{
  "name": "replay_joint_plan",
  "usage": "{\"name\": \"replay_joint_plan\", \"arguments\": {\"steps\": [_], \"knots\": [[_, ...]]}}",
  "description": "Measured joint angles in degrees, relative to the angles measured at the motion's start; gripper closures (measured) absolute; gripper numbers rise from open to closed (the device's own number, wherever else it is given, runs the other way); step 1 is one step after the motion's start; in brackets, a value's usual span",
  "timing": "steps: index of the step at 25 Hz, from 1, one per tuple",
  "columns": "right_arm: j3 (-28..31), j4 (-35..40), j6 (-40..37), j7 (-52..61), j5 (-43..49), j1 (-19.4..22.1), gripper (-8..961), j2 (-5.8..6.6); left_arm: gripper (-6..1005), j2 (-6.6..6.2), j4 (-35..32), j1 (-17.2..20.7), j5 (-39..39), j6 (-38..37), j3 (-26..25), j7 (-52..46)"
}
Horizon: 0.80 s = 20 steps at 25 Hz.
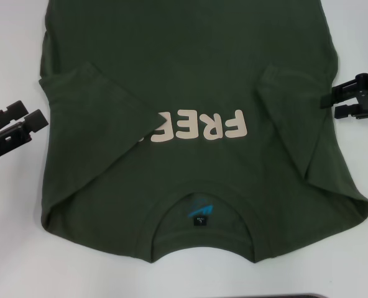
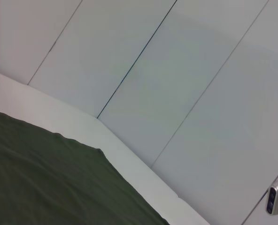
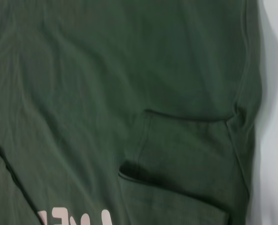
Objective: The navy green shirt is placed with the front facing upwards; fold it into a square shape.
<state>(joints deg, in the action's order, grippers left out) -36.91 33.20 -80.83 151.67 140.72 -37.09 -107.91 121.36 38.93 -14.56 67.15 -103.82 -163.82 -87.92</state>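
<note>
The navy green shirt (image 1: 190, 81) lies flat on the white table, front up, its collar and blue neck label toward me. Both sleeves are folded inward over the body, and the left one covers part of the cream "FREE" lettering (image 1: 199, 127). My left gripper (image 1: 19, 124) hovers open just off the shirt's left edge. On the opposite side, my right gripper (image 1: 336, 105) is open beside the right edge at sleeve height. Green cloth with the folded sleeve (image 3: 176, 154) fills the right wrist view. A corner of the shirt (image 2: 45, 178) shows in the left wrist view.
White table (image 1: 10, 261) surrounds the shirt on the left, right and near sides. Pale wall panels (image 2: 176, 93) rise behind the table in the left wrist view. A dark edge (image 1: 308, 295) shows at the bottom of the head view.
</note>
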Motion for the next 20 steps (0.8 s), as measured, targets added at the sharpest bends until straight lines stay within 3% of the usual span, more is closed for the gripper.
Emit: {"name": "replay_joint_plan", "arguments": {"steps": [20], "knots": [[-0.3, -2.0, 3.8, -0.2, 0.0, -0.8, 477, -1.44, 80, 0.11, 0.0, 0.1, 0.0, 0.1, 0.0, 0.2]]}}
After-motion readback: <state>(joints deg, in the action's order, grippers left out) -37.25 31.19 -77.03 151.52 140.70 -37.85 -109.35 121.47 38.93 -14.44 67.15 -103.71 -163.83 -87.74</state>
